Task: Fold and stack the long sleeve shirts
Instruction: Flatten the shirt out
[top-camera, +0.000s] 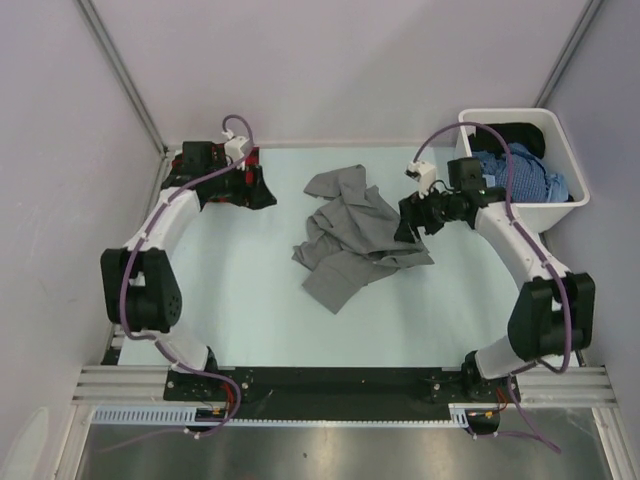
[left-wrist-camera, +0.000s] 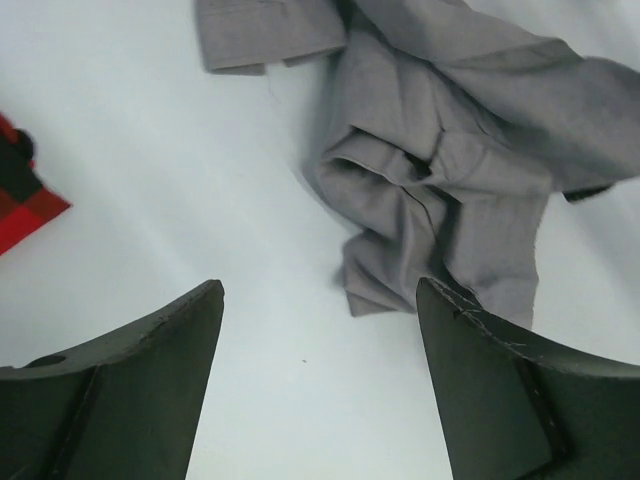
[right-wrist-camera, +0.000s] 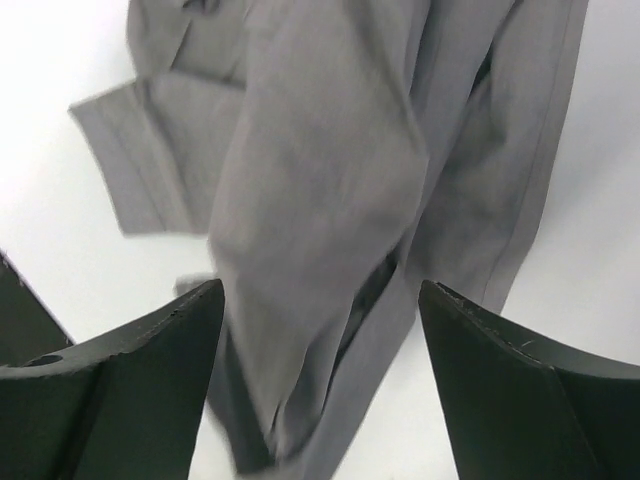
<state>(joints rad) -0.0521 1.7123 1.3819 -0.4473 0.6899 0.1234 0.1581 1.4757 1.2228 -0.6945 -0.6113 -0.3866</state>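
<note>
You had the plain mid-grey collared cloth shirt (top-camera: 355, 238) lying crumpled on the pale tabletop (top-camera: 240, 300), about midway between left and right and slightly towards the far side, with its sleeves and panels bunched over one another. The red-and-black plaid cloth shirt (top-camera: 243, 186) lay folded at the far left, well apart from the grey one, and your left arm (top-camera: 165, 225) reached over it. From the left wrist, the left jaws stood wide open with nothing between them, pointing across bare tabletop towards the grey shirt, and a corner of the plaid showed at the left edge. Your right arm (top-camera: 520, 245) curved in from the right, and the right jaws were open too, spread over the grey shirt's right-hand edge; the cloth lay under the gap, and I could not tell whether either finger touched it. A white plastic bin (top-camera: 545, 213) stood at the far right, holding blue fabric (top-camera: 530, 182) and something black (top-camera: 520, 132).
</note>
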